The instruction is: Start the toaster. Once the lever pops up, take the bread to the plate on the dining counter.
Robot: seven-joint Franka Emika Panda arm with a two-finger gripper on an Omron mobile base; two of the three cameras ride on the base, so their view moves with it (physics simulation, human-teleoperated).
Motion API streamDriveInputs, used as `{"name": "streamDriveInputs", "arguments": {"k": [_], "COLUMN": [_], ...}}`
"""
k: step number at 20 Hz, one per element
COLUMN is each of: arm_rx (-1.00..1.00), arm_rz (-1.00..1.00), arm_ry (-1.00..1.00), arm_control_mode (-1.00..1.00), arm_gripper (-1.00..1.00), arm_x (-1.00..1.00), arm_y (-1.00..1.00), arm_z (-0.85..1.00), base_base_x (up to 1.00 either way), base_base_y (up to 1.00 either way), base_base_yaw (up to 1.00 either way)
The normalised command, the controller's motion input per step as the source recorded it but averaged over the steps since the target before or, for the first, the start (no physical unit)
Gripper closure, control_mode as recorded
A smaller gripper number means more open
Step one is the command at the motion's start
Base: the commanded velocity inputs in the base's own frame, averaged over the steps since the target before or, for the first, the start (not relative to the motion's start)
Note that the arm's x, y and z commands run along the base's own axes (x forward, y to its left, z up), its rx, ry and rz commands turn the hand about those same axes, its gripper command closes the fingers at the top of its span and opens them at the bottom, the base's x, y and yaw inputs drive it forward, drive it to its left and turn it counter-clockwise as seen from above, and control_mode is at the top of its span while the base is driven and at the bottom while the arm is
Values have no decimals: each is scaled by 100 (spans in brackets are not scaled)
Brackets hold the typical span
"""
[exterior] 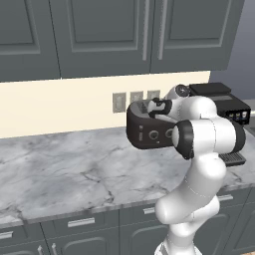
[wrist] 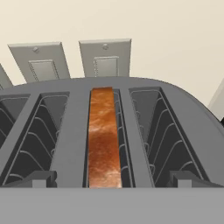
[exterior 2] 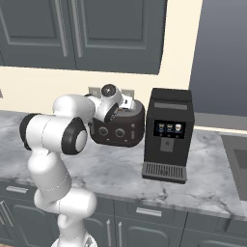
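The black toaster (exterior: 149, 133) (exterior 2: 120, 129) stands at the back of the marble worktop, against the wall. My gripper (exterior: 155, 106) (exterior 2: 126, 102) hovers just above its top, open, holding nothing. In the hand view my gripper (wrist: 112, 179) looks down on the toaster's grey slots (wrist: 65, 140). The bread (wrist: 104, 140) stands on edge in the third slot from the left, its toasted brown top edge between my two fingertips (wrist: 40, 178). A small pale lever (exterior: 141, 134) (exterior 2: 133, 130) sits on the front face beside two round knobs. The plate and the dining counter are out of view.
A tall boxy black coffee machine (exterior 2: 169, 135) (exterior: 231, 112) stands close to the toaster's right. Wall outlets (wrist: 105, 61) sit behind the toaster, and grey upper cabinets (exterior: 99, 35) hang above. The marble worktop (exterior: 64, 169) stretches off to the left.
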Motion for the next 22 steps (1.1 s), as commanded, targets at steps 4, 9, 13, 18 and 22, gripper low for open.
{"name": "streamDriveInputs", "arguments": {"k": [4, 9, 13, 18, 22], "arm_rx": [0, 0, 0, 0, 0], "arm_rz": [0, 0, 0, 0, 0], "arm_ry": [2, 1, 0, 0, 0], "arm_control_mode": [-100, -100, -100, -100, -100], "arm_gripper": [-100, 100, 100, 100, 100], "arm_x": [0, 0, 0, 0, 0], "arm_y": [0, 0, 0, 0, 1], "arm_z": [0, 0, 0, 0, 0], "base_base_x": [0, 0, 0, 0, 0], "base_base_y": [0, 0, 0, 0, 0], "base_base_yaw": [0, 0, 0, 0, 0]}}
